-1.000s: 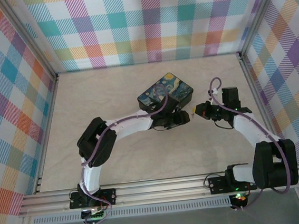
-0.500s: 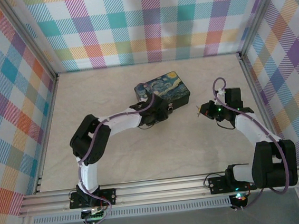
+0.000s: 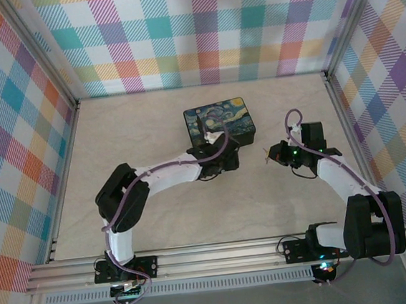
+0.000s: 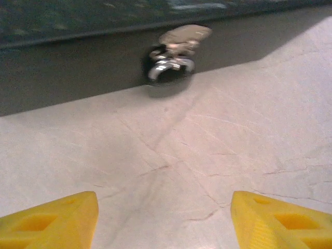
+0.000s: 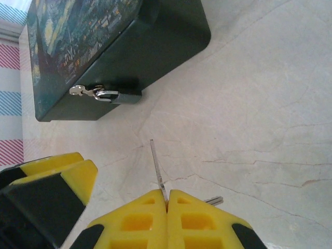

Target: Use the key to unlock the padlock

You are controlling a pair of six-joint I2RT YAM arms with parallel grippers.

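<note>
The black box with the blue-and-yellow painted lid (image 3: pixel 220 119) lies mid-table. On its dark side wall hangs the small silvery padlock (image 4: pixel 171 65), also seen from the right as the padlock (image 5: pixel 111 95). My left gripper (image 3: pixel 230 158) is just in front of that wall. It stands open as the left gripper (image 4: pixel 163 220), with bare table between its yellow fingertips (image 4: pixel 57 218). My right gripper (image 5: pixel 167 199) is shut on the key (image 5: pixel 157 166), whose thin blade points up toward the padlock, well short of it. From above, the right gripper (image 3: pixel 269 153) is right of the box.
One yellow-and-black finger (image 5: pixel 49 179) of the left gripper shows at the lower left of the right wrist view, close to the key. Checked walls (image 3: pixel 198 30) enclose the pale table (image 3: pixel 150 121). A metal rail (image 3: pixel 220 257) runs along the near edge.
The box has turned and now sits squarer, slightly farther back. My left gripper has pulled back from it and opened wider. The right gripper with the key has barely shifted.
</note>
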